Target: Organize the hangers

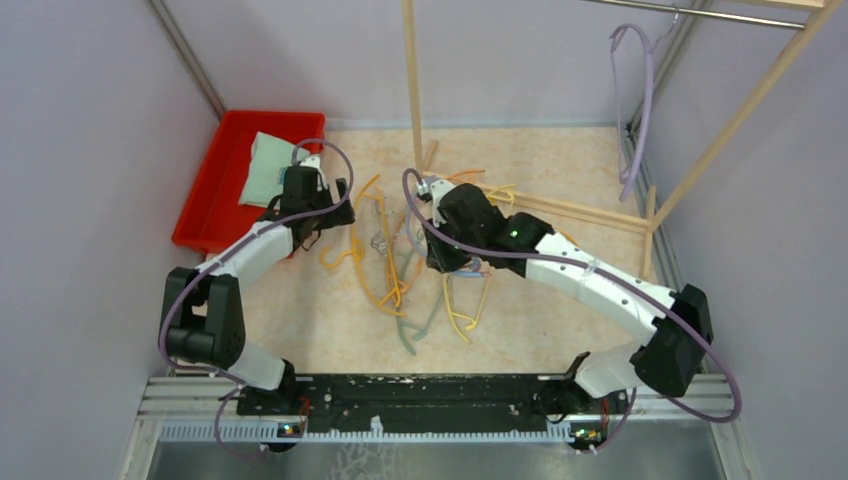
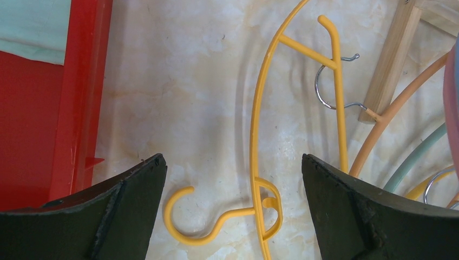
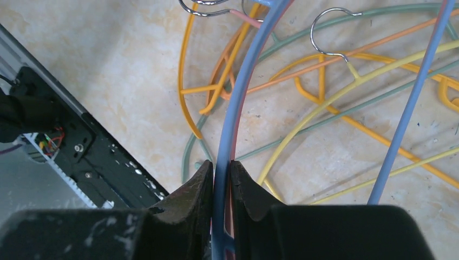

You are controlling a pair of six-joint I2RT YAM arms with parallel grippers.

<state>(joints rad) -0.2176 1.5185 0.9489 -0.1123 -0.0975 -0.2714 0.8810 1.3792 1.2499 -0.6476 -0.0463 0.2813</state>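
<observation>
**Left arm** (image 1: 250, 250): It rises from its base at the near left corner, folds sharply at the elbow, and reaches forward. The wrist ends just beside the red bin (image 1: 205, 195), which holds a pale folded cloth (image 1: 268, 170). The left tool (image 2: 233, 160) points down at the surface (image 1: 330, 330) with its fingers spread wide and nothing between them in a grip. A yellow hanger (image 2: 254, 135) lies flat on the surface below the gap, and no contact with either finger is visible.

**Right arm** (image 1: 590, 280): From its base at the near right, the elbow is thrown out to the right. The white forearm runs forward and left, over the middle of the surface, and the wrist is bent downward above the pile. The right tool (image 3: 221, 165) is clamped on a blue hanger (image 3: 238, 81), fingers pressed to either side of its curved bar. The blue hanger arcs away from the fingertips, above the others.

**Hangers** (image 1: 400, 270): Orange, yellow, green and pink ones lie tangled at the centre of the surface. They are between the two tools and near the foot of a wooden pole (image 1: 412, 80). Several metal hooks show among them. One lavender hanger (image 1: 645, 90) hangs from the rail (image 1: 740, 18) at the far right, well apart from the pile.
</observation>
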